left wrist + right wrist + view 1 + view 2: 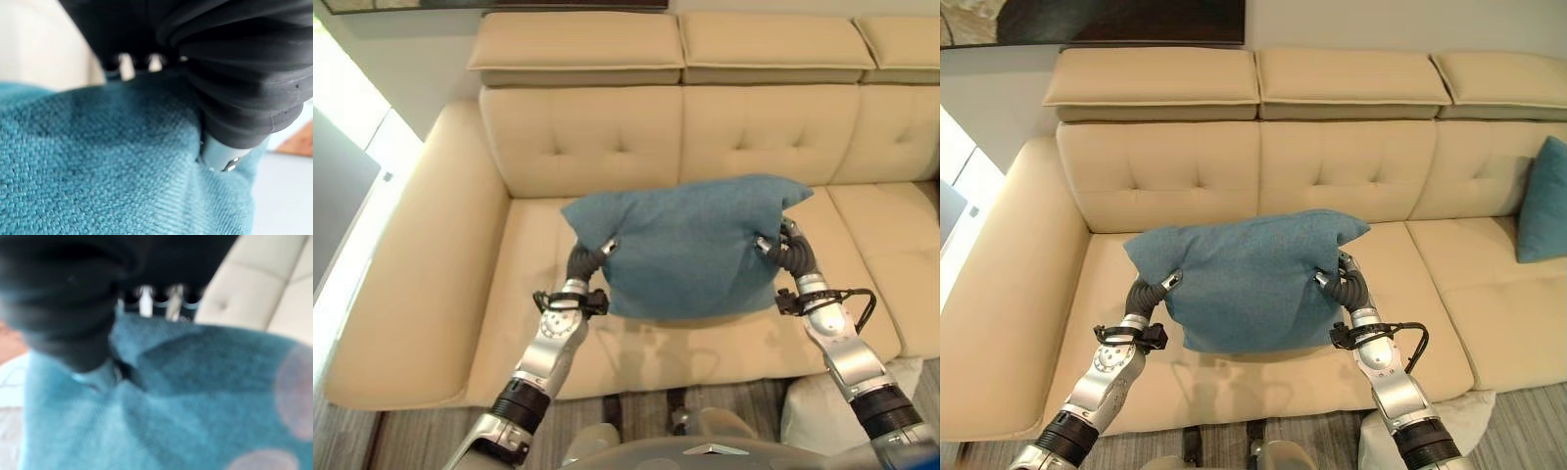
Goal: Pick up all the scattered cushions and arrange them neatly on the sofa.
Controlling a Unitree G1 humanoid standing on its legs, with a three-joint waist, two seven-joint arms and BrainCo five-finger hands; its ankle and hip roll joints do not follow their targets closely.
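Observation:
A large teal cushion hangs in the air over the seat of the cream sofa, held between both hands. My left hand grips its left edge and my right hand grips its right edge. Each thumb presses into the front of the fabric while the fingers wrap behind it. The left wrist view has the teal weave bunched under the thumb. In the right wrist view the cushion is creased the same way. A second teal cushion leans against the sofa back at the far right.
A white cushion lies on the floor by the sofa's front edge at the lower right. The wide left armrest borders the seat. Grey striped flooring runs in front of the sofa.

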